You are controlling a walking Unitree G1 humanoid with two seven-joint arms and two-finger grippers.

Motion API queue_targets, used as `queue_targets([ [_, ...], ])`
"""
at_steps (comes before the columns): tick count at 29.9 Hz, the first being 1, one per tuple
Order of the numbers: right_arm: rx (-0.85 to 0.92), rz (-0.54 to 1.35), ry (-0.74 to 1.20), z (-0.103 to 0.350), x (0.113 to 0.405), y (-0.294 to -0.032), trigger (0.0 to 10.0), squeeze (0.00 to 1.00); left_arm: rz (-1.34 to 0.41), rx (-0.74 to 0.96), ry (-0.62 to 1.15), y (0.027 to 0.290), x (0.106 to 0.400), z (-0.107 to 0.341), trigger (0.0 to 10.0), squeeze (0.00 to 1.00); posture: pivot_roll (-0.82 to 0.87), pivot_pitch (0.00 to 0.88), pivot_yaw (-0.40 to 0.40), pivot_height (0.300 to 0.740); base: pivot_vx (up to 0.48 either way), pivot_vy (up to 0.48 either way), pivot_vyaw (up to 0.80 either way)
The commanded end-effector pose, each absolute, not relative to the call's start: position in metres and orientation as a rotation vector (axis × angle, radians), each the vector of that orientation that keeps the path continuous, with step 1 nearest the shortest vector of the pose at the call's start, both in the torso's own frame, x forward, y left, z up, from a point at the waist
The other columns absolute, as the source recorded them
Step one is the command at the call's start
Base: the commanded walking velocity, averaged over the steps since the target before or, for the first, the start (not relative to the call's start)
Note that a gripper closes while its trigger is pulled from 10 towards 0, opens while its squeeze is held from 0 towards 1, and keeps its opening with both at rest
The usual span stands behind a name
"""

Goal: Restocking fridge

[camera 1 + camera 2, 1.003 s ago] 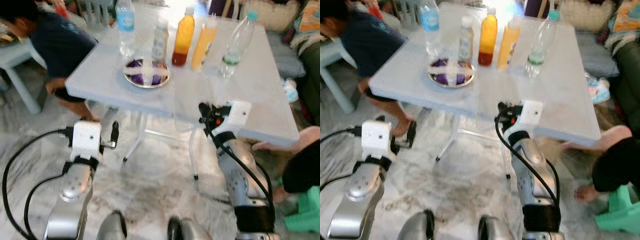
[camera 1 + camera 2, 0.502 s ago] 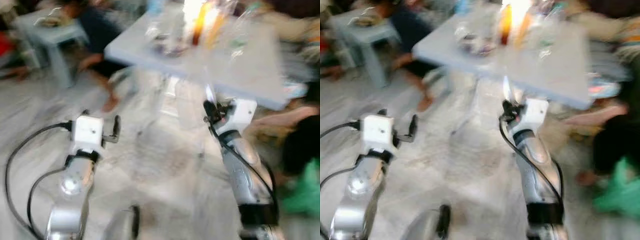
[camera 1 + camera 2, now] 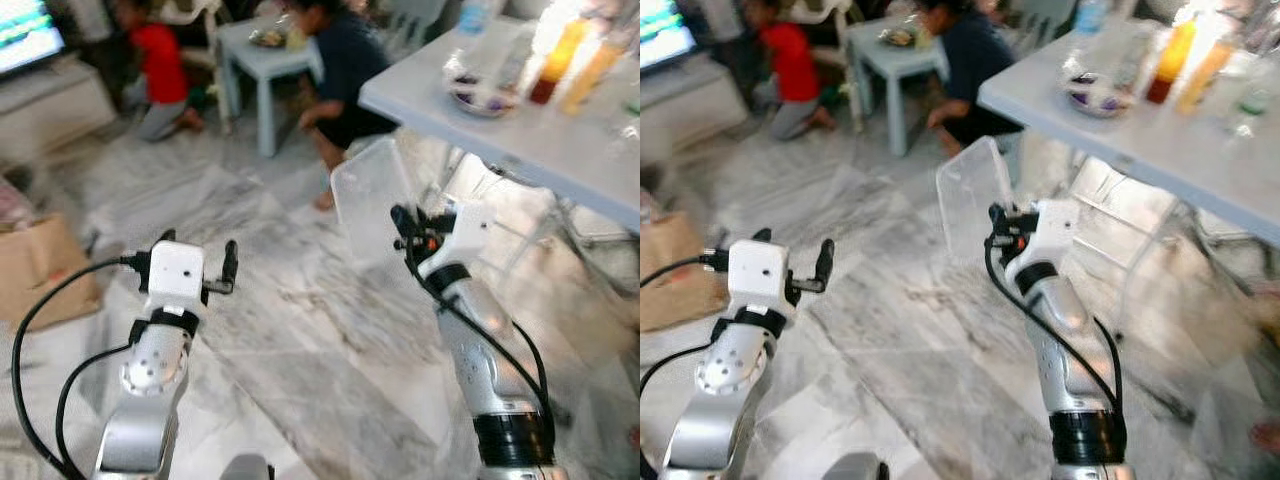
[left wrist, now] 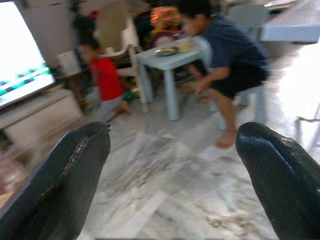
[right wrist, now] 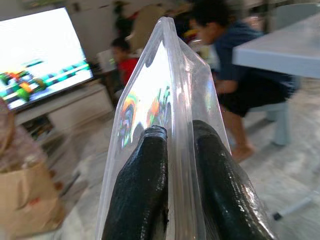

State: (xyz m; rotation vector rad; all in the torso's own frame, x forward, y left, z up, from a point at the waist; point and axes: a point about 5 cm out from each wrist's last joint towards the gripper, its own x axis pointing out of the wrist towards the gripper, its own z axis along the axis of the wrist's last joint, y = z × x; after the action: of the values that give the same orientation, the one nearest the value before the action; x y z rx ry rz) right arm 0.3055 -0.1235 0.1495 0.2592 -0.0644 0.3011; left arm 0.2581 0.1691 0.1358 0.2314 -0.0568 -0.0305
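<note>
A grey-veined marble floor (image 3: 300, 340) spreads ahead, and two people crouch at the far side around a small pale-blue plastic table (image 3: 262, 55). At the far right stands a larger pale-grey folding table (image 3: 1160, 140) carrying orange juice bottles (image 3: 1168, 62) and a round metal plate (image 3: 1095, 98).

The right claw (image 5: 175, 165) is clamped on the lower edge of a flat clear plastic container lid (image 3: 975, 200), held upright near the middle of the scene. The left claw (image 3: 195, 262), low on the near left, is spread wide and holds nothing.

The grip looks thin, taking only the rim, so a jolt while walking could probably twist the slippery lid loose. The upright sheet also blocks part of the forward view, and with people close by, a turn might clip someone or the table's legs.
</note>
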Motion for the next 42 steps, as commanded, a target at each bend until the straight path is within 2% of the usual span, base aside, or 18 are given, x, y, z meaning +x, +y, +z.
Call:
queue_targets([
  [1,0.241,0.297,-0.083,0.152,0.305,-0.128,10.0,0.00,-0.030,0.227,-0.059,0.168,0.259,0.135,10.0,0.00,0.07,0.047,-0.039,0.740,0.000,-0.259,0.78],
  [6,0.240,0.303,-0.082,0.149,0.304,-0.128,10.0,0.00,-0.018,0.257,-0.058,0.172,0.256,0.133,10.0,0.00,0.08,0.040,-0.048,0.740,0.000,-0.100,0.78],
  [13,0.230,0.239,-0.030,0.129,0.290,-0.148,10.0,0.00,0.049,0.289,0.028,0.199,0.238,0.112,10.0,0.00,0.08,0.035,-0.052,0.740,0.000,0.000,0.78],
  [19,0.185,0.245,-0.054,0.127,0.290,-0.147,10.0,0.00,0.072,0.289,-0.008,0.198,0.247,0.115,10.0,0.00,0.07,0.000,-0.028,0.740,0.000,0.000,0.78],
  [27,0.204,0.262,-0.040,0.126,0.289,-0.145,10.0,0.00,0.003,0.232,-0.036,0.174,0.256,0.113,10.0,0.00,0.05,0.000,-0.058,0.740,0.000,0.000,0.78],
  [32,0.212,0.259,-0.028,0.123,0.290,-0.147,10.0,0.00,0.057,0.189,0.011,0.180,0.245,0.107,10.0,0.00,0.08,0.003,-0.081,0.740,0.000,0.000,0.78],
  [42,0.232,0.286,-0.032,0.124,0.292,-0.136,10.0,0.00,0.106,0.240,0.023,0.195,0.228,0.108,10.0,0.00,0.12,0.023,-0.072,0.740,0.000,0.000,0.78],
])
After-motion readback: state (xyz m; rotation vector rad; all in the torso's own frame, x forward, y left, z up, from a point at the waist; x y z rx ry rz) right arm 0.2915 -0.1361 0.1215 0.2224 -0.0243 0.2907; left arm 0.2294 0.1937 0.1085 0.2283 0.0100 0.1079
